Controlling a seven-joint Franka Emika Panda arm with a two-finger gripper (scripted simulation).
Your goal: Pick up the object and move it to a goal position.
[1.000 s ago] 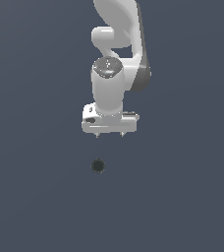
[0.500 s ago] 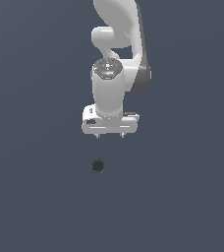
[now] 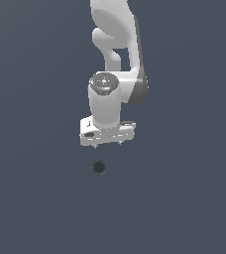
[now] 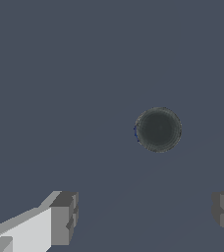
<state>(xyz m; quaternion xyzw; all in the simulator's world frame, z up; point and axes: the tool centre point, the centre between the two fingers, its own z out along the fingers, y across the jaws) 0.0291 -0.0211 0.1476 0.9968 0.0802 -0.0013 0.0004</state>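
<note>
the gripper (image 3: pixel 108 143) hangs with its fingers (image 4: pixel 64 218) spread wide apart, holding and touching nothing. the small black can (image 3: pixel 99 167) lies apart from them on the plain dark grey desk (image 3: pixel 184 198), just below the fingertips in the exterior view. no writing or labels can be read.

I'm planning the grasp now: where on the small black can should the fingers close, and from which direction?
Probably from straight above, closing across its middle. The can is round, so no side is better than another, and it lies alone on the flat surface. The gripper is open and empty, with one fingertip to each side; the can sits off-centre between them, so centre over it before descending.
</note>
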